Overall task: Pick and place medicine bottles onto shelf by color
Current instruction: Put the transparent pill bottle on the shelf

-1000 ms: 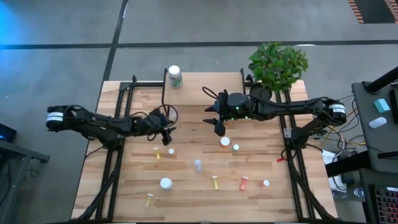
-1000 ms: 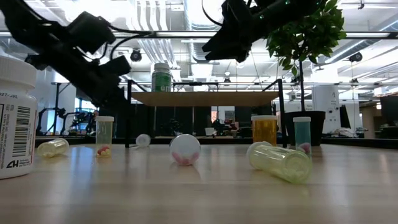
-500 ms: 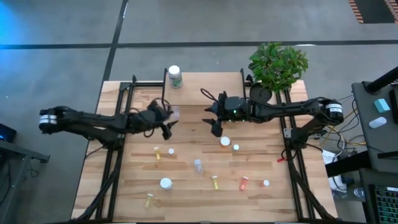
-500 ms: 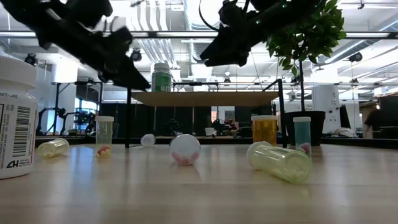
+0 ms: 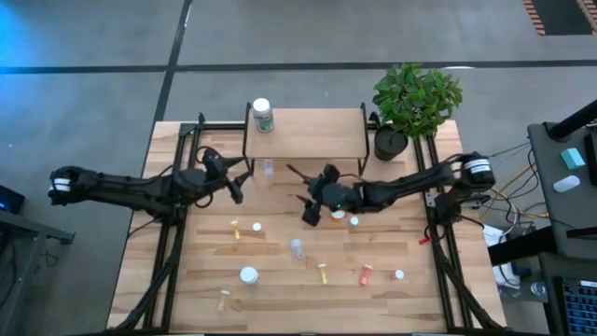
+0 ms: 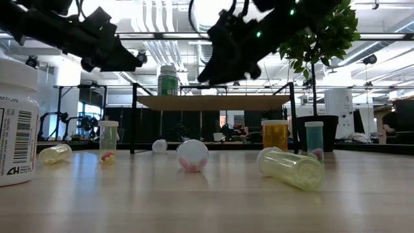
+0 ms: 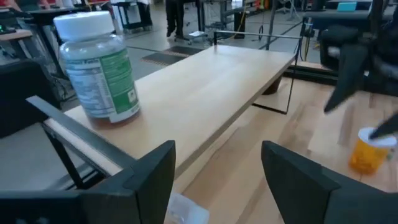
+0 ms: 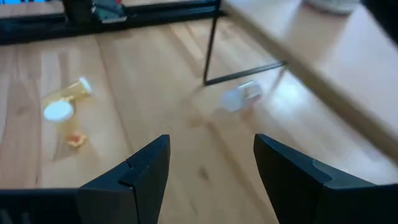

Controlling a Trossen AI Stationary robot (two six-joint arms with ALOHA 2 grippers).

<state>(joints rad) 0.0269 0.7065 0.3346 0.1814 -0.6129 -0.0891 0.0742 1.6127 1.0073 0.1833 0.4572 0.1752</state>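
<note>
The shelf (image 5: pixel 308 131) stands at the table's far middle, and a green bottle with a white cap (image 5: pixel 263 114) stands upright on its left end. It also shows in the left wrist view (image 7: pixel 99 68). A small clear bottle (image 5: pixel 268 169) lies on the table by the shelf's front left leg, on its side (image 8: pixel 239 96). Several other bottles lie or stand on the table nearer the front. My left gripper (image 5: pixel 236 189) is open and empty, raised left of the clear bottle (image 7: pixel 217 152). My right gripper (image 5: pixel 308 215) is open and empty, raised beside an orange bottle (image 5: pixel 338 213).
A potted plant (image 5: pixel 415 98) stands at the far right corner. A large white bottle (image 5: pixel 248 275) stands near the front. Yellow (image 5: pixel 322 273), orange (image 5: pixel 366 274) and clear (image 5: pixel 297 248) bottles lie scattered over the table's middle and front. The shelf top right of the green bottle is bare.
My left gripper has risen and gone toward the table's far left, away from the table's middle. My right gripper has gone toward the near edge and left, dropping a little. The small clear bottle by the shelf leg has rolled slightly toward the right.
</note>
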